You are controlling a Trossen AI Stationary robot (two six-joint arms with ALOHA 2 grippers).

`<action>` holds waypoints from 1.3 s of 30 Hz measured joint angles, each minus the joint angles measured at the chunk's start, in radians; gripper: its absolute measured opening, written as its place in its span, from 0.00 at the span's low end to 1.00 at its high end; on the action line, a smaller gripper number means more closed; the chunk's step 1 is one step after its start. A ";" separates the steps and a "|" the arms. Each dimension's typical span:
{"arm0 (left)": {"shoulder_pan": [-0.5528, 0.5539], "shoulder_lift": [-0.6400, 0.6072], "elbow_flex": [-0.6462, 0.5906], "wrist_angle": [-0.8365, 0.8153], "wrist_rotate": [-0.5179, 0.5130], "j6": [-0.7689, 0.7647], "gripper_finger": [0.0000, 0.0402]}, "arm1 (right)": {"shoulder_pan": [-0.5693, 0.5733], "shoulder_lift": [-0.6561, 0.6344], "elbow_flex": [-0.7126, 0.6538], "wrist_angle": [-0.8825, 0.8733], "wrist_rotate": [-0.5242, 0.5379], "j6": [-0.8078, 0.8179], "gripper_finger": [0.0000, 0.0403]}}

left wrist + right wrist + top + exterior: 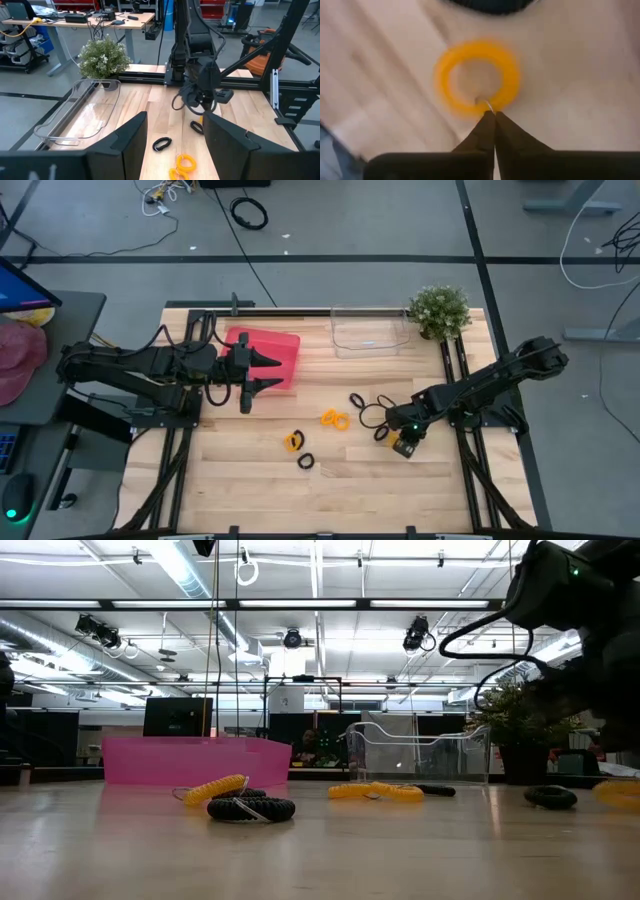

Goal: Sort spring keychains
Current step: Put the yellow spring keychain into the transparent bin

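With the pink bin (275, 352) and the clear tray (368, 337) seemingly unfilled, sorting is judged barely begun: spring keychains (335, 419) are scattered mid-surface, the right pincer (494, 116) is pinched on an orange keychain (478, 77), and the left pincer (272, 373) is held apart.

Bright, even ceiling strip lighting; soft faint shadows; blurred orange keychain (477, 77) up close

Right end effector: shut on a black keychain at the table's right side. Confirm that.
Wrong colour. The right end effector is shut on an orange keychain, as the right wrist view shows; the high view places it at the table's right side.
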 joint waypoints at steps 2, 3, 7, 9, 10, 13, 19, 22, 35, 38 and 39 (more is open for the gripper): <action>0.000 0.000 0.000 0.000 0.000 0.000 0.49 | 0.000 -0.007 0.033 -0.044 -0.011 -0.010 0.01; 0.000 0.000 0.000 -0.001 0.000 0.000 0.49 | -0.001 -0.013 0.053 -0.080 -0.011 -0.021 0.00; 0.000 0.000 0.000 -0.001 0.000 0.000 0.49 | -0.004 -0.041 0.165 -0.219 -0.001 -0.095 0.00; 0.000 0.000 0.000 -0.002 0.000 0.000 0.49 | -0.010 -0.057 0.226 -0.296 0.019 -0.122 0.00; 0.000 0.000 0.000 -0.002 0.000 0.000 0.49 | -0.015 -0.065 0.259 -0.335 0.034 -0.135 0.00; 0.000 0.000 0.000 -0.002 0.000 0.000 0.49 | -0.032 -0.087 0.388 -0.461 0.075 -0.168 0.00; 0.000 0.000 0.000 -0.001 0.000 0.000 0.49 | -0.095 -0.103 0.717 -0.751 0.236 -0.254 0.00; 0.000 0.000 0.000 0.002 0.000 0.000 0.49 | -0.165 -0.103 0.864 -0.835 0.326 -0.272 0.00; 0.000 0.000 0.000 0.003 0.000 -0.001 0.49 | -0.637 -0.087 1.085 -0.630 0.435 -0.422 0.00; 0.000 0.000 0.000 0.003 0.000 -0.001 0.49 | -0.743 -0.046 1.086 -0.531 0.402 -0.432 0.00; 0.000 0.000 0.000 0.003 0.000 -0.001 0.49 | -0.774 -0.026 1.086 -0.508 0.382 -0.435 0.00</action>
